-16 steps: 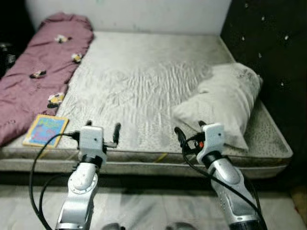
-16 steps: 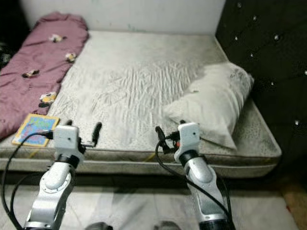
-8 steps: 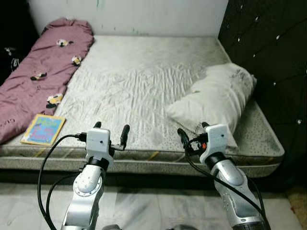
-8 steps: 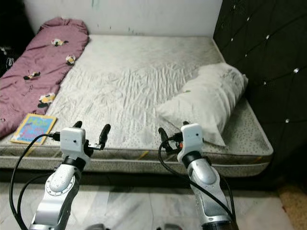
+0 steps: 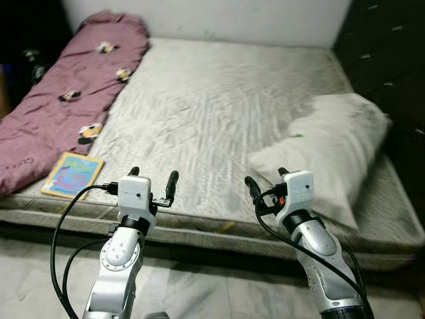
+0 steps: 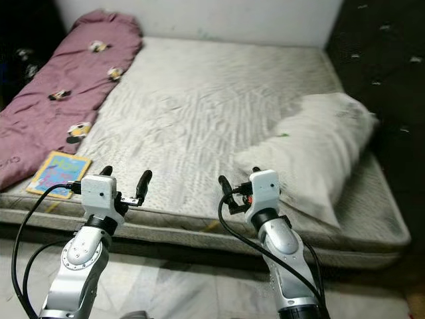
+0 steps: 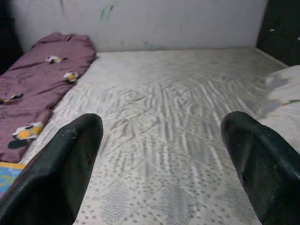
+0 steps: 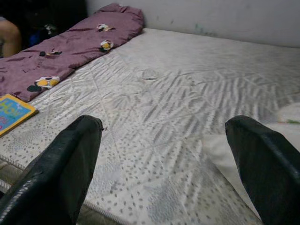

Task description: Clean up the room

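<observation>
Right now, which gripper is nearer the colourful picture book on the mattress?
Left. The left gripper hovers over the mattress edge just beside the colourful picture book; the right gripper is further across, by the white pillow.

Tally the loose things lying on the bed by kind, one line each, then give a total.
Rumpled white pillow: 1
Maroon blanket with small cartoon patches: 1
Thin, colourful blue-and-yellow picture book: 1
Total: 3, all lying on the grey patterned mattress.
</observation>
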Robot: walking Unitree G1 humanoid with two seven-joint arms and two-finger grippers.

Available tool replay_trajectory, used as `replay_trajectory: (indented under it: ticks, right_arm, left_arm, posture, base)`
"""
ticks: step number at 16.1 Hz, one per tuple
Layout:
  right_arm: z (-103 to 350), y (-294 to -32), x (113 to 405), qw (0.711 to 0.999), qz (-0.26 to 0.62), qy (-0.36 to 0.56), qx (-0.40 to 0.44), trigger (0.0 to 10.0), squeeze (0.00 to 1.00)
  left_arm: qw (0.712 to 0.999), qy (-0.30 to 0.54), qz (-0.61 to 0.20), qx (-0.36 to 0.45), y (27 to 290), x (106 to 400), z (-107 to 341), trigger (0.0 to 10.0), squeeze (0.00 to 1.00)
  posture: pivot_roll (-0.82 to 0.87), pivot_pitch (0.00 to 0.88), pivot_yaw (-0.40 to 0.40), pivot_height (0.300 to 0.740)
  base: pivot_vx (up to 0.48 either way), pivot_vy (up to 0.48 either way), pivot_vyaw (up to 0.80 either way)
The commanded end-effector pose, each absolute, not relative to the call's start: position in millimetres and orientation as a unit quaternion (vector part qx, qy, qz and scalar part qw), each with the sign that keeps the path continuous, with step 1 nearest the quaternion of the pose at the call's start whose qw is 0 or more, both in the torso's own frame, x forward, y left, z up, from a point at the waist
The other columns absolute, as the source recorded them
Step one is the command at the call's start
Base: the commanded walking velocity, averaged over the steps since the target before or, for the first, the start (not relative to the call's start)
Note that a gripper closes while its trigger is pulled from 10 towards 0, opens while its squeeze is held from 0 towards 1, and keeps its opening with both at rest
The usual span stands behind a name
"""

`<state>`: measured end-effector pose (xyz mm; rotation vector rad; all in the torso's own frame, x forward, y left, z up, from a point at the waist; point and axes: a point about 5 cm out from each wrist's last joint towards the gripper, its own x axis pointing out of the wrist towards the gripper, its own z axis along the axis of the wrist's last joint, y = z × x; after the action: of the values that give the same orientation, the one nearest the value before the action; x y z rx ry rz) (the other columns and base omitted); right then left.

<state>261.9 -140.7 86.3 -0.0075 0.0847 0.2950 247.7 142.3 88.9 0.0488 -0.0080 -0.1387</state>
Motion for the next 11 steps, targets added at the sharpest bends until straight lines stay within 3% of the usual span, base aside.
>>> replay_trajectory:
  ticks: [1,7,11]
  right_arm:
    - [88.4,-143.0,262.4,0.989,0.142,0.038,-0.004,10.0,0.0]
    - [88.8,-144.9,263.1,0.99,0.139,0.036,-0.007,10.0,0.0]
    - [90.4,-147.9,265.6,0.99,0.135,0.039,-0.007,10.0,0.0]
  left_arm:
    - [0.997,-0.007,-0.072,0.026,143.0,246.7,90.9,10.0,0.0]
    - [0.997,-0.007,-0.072,0.026,142.7,248.0,91.0,10.0,0.0]
    - [0.998,0.004,-0.061,0.031,142.9,249.9,89.4,10.0,0.0]
  posture:
    - [-0.04,0.022,-0.007,0.74]
    - [-0.05,0.02,-0.008,0.74]
    - [-0.04,0.028,-0.015,0.74]
  base:
    - [0.326,0.0,0.0]
    - [0.322,0.0,0.0]
    - [0.0,0.0,0.0]
